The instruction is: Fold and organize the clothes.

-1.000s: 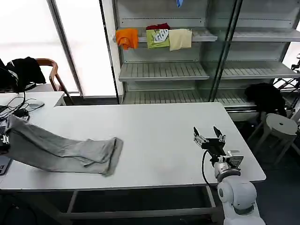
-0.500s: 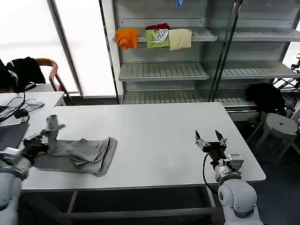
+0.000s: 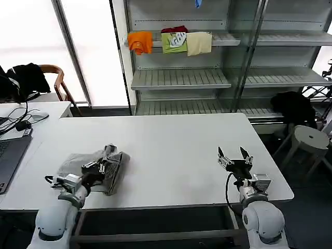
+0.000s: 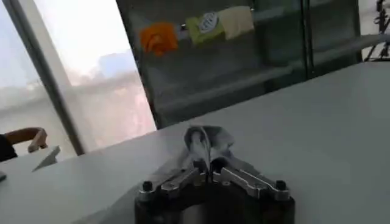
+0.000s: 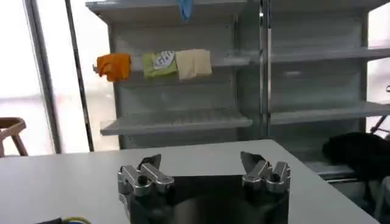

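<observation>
The light grey soft cotton shirt [image 3: 92, 165] is lying bunched near the front left corner of the white rectangular surface [image 3: 171, 150]. The left claw [image 3: 102, 163] is pinching a raised fold of it, clenched on the cloth. The right claw [image 3: 235, 158] is hovering released over the front right edge.
</observation>
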Tool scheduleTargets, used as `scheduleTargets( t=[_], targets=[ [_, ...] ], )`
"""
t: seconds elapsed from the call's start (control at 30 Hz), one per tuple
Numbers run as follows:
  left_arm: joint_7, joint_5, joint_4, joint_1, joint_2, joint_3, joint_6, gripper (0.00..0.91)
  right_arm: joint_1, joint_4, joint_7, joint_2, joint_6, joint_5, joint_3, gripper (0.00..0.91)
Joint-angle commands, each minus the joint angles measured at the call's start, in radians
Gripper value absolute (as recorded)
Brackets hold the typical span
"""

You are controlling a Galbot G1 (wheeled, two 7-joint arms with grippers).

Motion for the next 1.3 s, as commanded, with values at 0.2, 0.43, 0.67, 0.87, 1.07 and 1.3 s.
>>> scheduleTargets(
  t=[0.2,0.43,0.67,0.87,1.07,1.3],
  targets=[
    [-0.036,0.055,0.006,0.016,-0.087,0.107,0.036,0.907,0.003,-0.020,-0.001,0.010,0.011,-0.014,-0.014,0.907],
    [-0.044,0.075,-0.018,0.053,-0.076,0.105,0.030,0.907,-0.006,-0.017,0.000,0.011,0.018,-0.020,-0.012,0.907],
    [-0.047,-0.031,-0.105,0.134,-0.052,0.063,0.019,0.907,-0.006,-0.015,0.001,0.013,0.020,-0.024,-0.010,0.907],
    [-0.110,-0.298,-0.124,0.102,-0.014,-0.157,-0.041,0.907,-0.008,-0.008,0.001,0.013,0.018,-0.029,-0.013,0.907],
    [-0.141,-0.464,0.070,0.042,0.155,-0.351,-0.073,0.907,-0.006,-0.014,0.001,0.017,0.018,-0.041,-0.025,0.907],
    [-0.186,-0.494,0.306,-0.023,0.250,-0.344,-0.065,0.907,0.001,-0.028,0.001,0.022,0.021,-0.050,-0.043,0.907]
  ],
)
